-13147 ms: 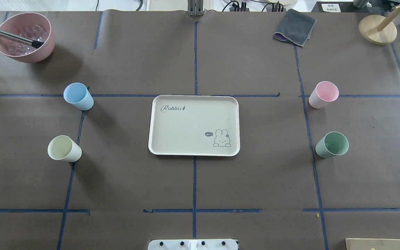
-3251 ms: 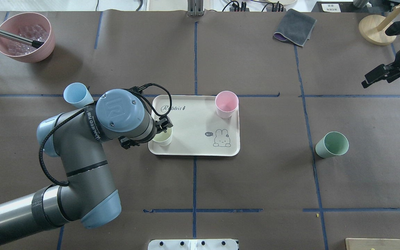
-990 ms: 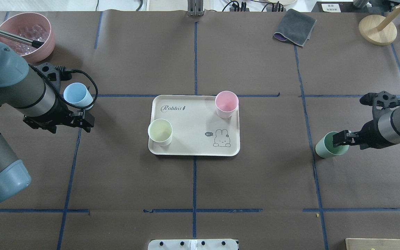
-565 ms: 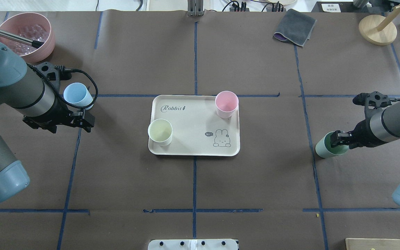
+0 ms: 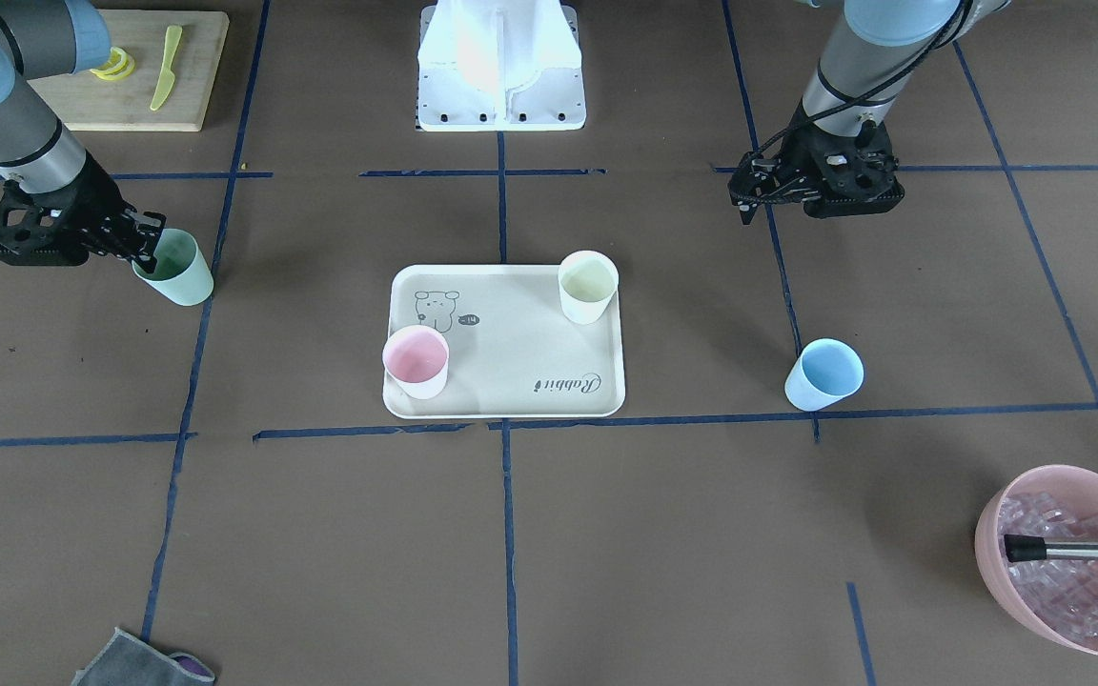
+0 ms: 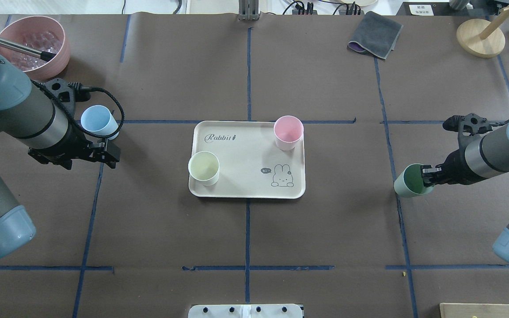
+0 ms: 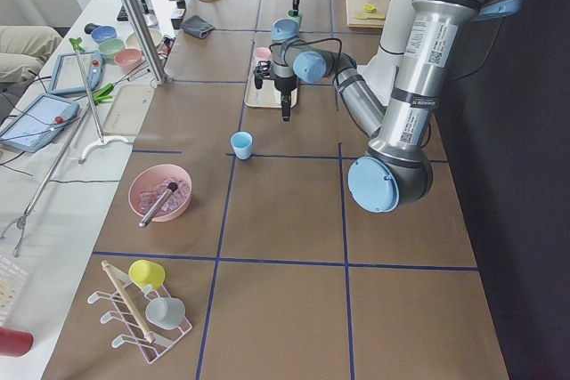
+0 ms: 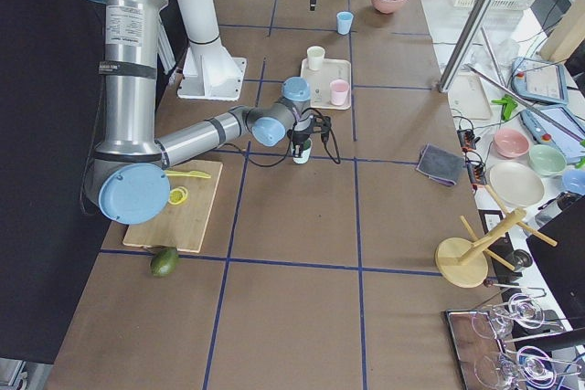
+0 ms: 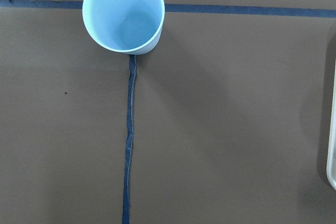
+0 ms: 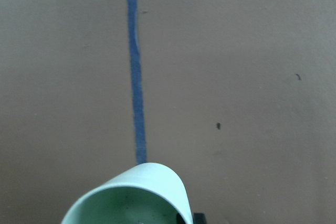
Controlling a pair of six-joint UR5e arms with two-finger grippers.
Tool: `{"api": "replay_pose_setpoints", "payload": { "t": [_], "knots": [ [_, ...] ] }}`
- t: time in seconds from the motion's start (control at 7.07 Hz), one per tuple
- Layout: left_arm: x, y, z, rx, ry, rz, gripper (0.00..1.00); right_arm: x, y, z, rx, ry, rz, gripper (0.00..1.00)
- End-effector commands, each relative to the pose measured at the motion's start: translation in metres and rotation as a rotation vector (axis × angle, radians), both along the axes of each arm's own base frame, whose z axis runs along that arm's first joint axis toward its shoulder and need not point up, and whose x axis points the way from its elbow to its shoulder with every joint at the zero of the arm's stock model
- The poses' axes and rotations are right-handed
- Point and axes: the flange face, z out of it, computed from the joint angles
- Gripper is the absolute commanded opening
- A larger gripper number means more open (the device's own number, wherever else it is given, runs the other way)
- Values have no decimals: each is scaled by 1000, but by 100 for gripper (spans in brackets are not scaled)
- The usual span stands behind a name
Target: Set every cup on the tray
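Carrying mint cup [image 6: 407, 183] toward tray [image 6: 245, 154] | right fingers [image 6: 427, 170] clamped on its rim; left fingers [image 6: 106, 153] spread, empty | best kept level, lowered onto bare tray floor.

Lettering on the tray [image 6: 245, 154]
"Rabbit" stands in script near one corner; "hi~" sits in a speech bubble [image 6: 266, 170] beside the drawn animal [image 6: 282, 176].
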Motion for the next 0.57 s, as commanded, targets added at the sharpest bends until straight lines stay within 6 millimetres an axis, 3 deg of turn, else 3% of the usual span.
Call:
{"api": "replay_pose_setpoints", "payload": {
  "t": [0.0, 0.14, 0.42],
  "knots": [
    [0, 0, 0, 0, 0, 0, 100, -22, -17, -57, 6, -89, 30, 3],
    [0, 0, 0, 0, 0, 0, 100, -41, -25, -90, -59, -101, 72, 4],
    [2, 0, 2, -5, -4, 2, 100, -112, -20, -172, -193, -84, 118, 5]
  ]
}}
